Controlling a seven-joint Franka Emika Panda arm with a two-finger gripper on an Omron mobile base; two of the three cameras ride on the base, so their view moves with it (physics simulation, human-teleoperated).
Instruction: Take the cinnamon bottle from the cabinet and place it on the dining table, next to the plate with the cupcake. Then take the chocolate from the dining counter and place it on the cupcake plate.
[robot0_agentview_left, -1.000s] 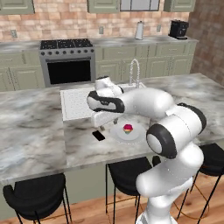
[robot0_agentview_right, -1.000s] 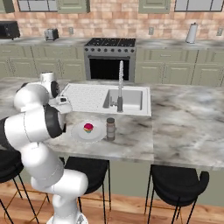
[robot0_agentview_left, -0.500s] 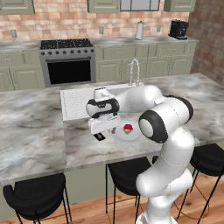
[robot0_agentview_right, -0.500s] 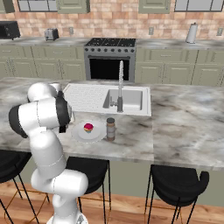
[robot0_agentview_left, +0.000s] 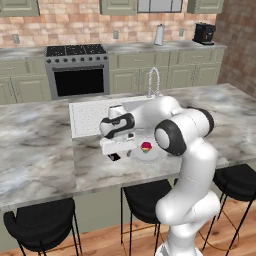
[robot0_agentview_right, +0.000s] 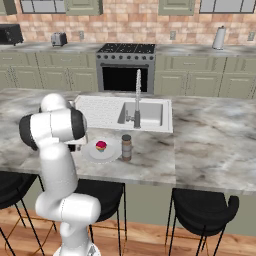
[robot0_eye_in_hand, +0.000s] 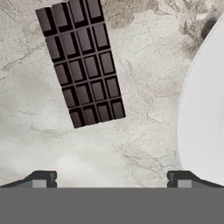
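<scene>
Fingers (robot0_eye_in_hand: 109, 177) stand spread wide, empty, poised above the marble table (robot0_eye_in_hand: 39, 144) and touching nothing. Judged step: picking up the chocolate (robot0_eye_in_hand: 80, 61). To do it well, advance until the bar sits between the tips, turn the wrist so the pads square to its long edges, then descend and close across the narrow width. The chocolate lies flat, ahead of the tips and toward the left one, tilted against their line. The plate (robot0_eye_in_hand: 203, 118) rim lies just beside the right tip; beyond, cupcake (robot0_agentview_right: 101, 145) and cinnamon bottle (robot0_agentview_right: 126, 147).

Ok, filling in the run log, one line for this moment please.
gripper open over chocolate | chocolate flat on counter, beside plate | bottle by plate
</scene>
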